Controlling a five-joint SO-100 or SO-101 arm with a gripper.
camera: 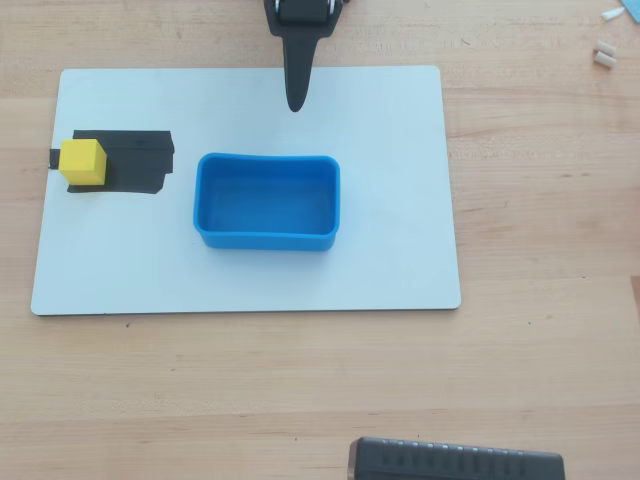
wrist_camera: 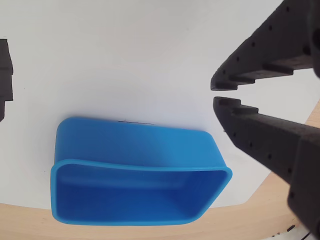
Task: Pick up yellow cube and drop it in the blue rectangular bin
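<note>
The yellow cube point(camera: 83, 162) sits on a flat black tape patch point(camera: 135, 160) at the left of the white board in the overhead view. It is out of the wrist view. The blue rectangular bin point(camera: 265, 240) stands empty at the board's middle, and also shows low in the wrist view point(wrist_camera: 135, 142). My gripper point(camera: 295, 100) hangs above the board's far edge, behind the bin and well to the right of the cube. In the wrist view the gripper point(wrist_camera: 215, 94) has its jaws nearly touching and holds nothing.
The white board point(camera: 390, 230) lies on a wooden table. A black ribbed object point(camera: 455, 462) sits at the near table edge. Small white bits point(camera: 604, 52) lie at the far right. The tape patch's edge shows in the wrist view point(wrist_camera: 4, 75).
</note>
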